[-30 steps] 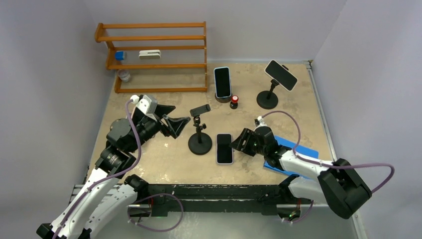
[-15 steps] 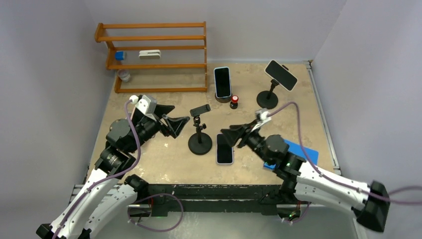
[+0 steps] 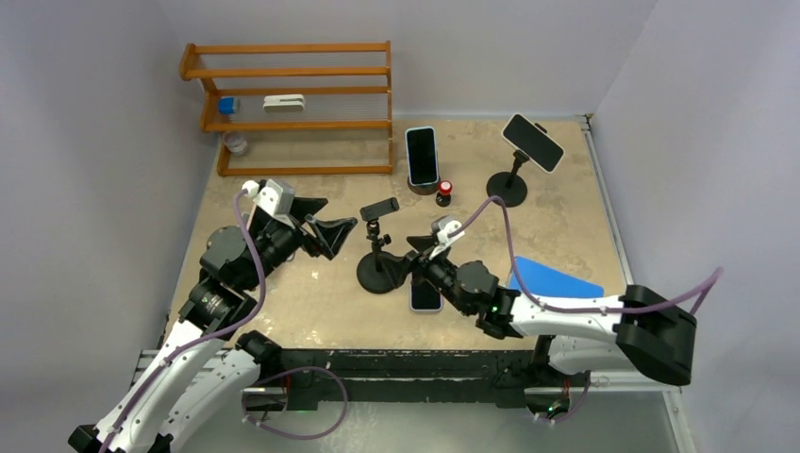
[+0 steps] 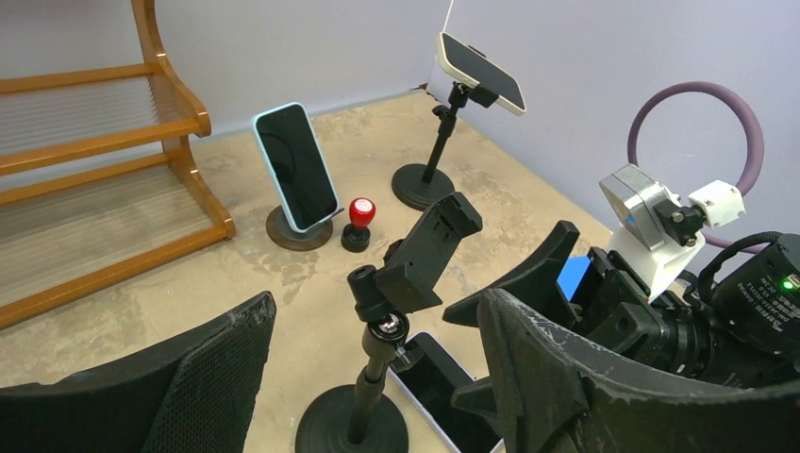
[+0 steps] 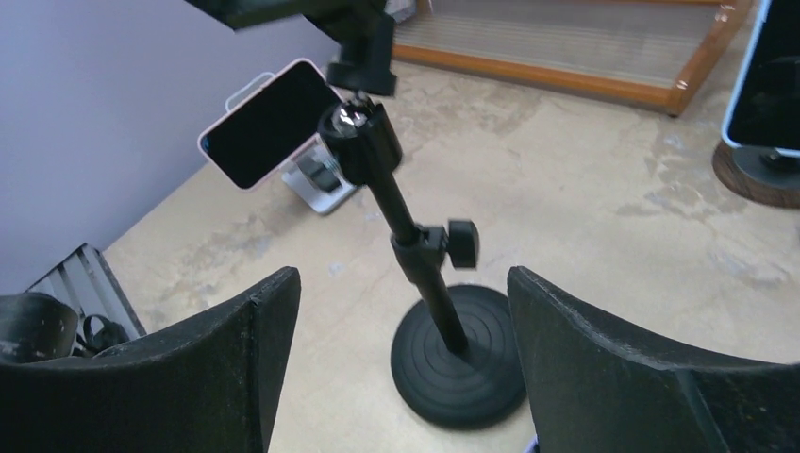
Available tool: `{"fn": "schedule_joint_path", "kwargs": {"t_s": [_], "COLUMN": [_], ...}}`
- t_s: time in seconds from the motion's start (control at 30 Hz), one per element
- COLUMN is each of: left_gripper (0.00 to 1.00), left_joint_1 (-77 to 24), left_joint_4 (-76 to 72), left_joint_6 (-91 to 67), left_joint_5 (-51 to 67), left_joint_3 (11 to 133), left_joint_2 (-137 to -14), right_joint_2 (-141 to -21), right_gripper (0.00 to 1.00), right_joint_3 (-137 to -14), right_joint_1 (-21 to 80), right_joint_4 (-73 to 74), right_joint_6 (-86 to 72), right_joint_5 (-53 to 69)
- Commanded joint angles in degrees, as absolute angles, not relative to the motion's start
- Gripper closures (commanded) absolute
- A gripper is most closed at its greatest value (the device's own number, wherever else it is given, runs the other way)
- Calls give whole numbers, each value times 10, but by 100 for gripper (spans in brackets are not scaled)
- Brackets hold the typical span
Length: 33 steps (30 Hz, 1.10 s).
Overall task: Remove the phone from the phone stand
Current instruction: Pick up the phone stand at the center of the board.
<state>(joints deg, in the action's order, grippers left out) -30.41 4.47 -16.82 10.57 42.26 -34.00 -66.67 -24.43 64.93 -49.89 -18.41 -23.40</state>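
Note:
The black phone stand (image 3: 379,269) stands mid-table with its clamp (image 3: 379,208) empty. A white-edged phone (image 3: 425,300) lies flat on the table just right of the stand's base. It also shows in the left wrist view (image 4: 439,387). My right gripper (image 3: 404,262) is open, partly over the phone's far end, its jaws well above the table and pointing at the stand's pole, not yet around it. My left gripper (image 3: 341,213) is open and empty, left of the stand and facing its clamp (image 4: 429,255).
A blue-edged phone (image 3: 422,156) leans on a round base at the back. Another phone (image 3: 532,142) sits on a black stand at the back right. A red knob (image 3: 443,192), a wooden rack (image 3: 292,104) and a blue pad (image 3: 557,278) are also on the table.
My right arm has swung left, from beside the flat phone toward the stand's pole, with its jaws open. The left arm has barely moved.

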Motion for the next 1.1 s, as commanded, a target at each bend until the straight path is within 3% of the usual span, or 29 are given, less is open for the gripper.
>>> {"fn": "schedule_joint_path", "kwargs": {"t_s": [0.0,0.3,0.53,1.07], "left_gripper": [24,24,24,24], "left_joint_1": [-305,-306,-307,-309], "left_joint_4": [33,34,34,33], "left_joint_6": [-156,-155,-156,-159], "left_joint_5": [94,85,83,86], "left_joint_3": [419,418,419,419], "left_joint_2": [-336,-334,-333,-326], "right_joint_2": [-722,-819,-871,-891], "right_gripper": [17,19,27,66], "right_joint_3": [-300,-385,-429,-464], "right_joint_1": [650,650,650,650], "right_joint_4": [-601,-594,-584,-576], "right_joint_6": [-164,-176,-182,-137], "right_joint_5": [-248,-266,-287,-322]}}
